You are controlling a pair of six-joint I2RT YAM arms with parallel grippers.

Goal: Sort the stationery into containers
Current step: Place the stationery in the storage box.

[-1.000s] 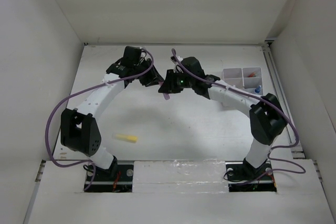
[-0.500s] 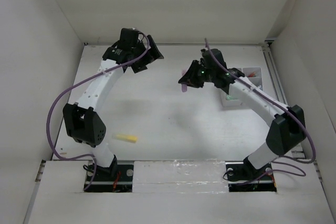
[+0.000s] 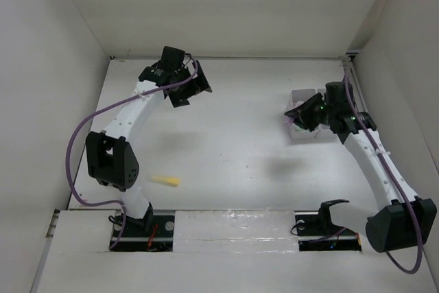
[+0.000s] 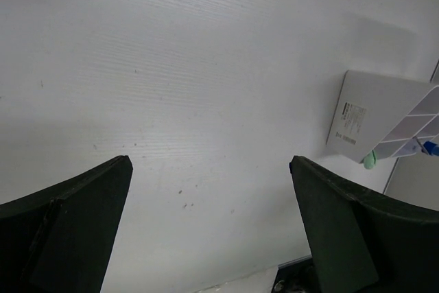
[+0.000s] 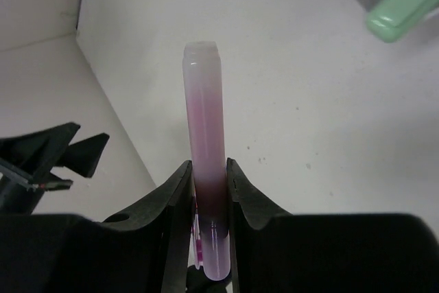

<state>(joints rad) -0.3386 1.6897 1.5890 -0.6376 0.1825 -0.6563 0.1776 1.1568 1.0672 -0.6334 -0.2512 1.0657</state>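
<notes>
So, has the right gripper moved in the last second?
Yes. The right gripper, shut on the pink marker, has swung rightward from the centre of the top view to the divided box, away from the yellow marker, which lies unmoved.

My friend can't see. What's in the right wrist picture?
The right gripper pinches a pink marker that sticks straight up the middle of the picture. A green marker peeks in at the top right corner.

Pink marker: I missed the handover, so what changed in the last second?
The left gripper let go of the pink marker, opened wide and drew back slightly. The right gripper, shut on the marker, swung right to the divided box. The yellow marker did not move.
</notes>
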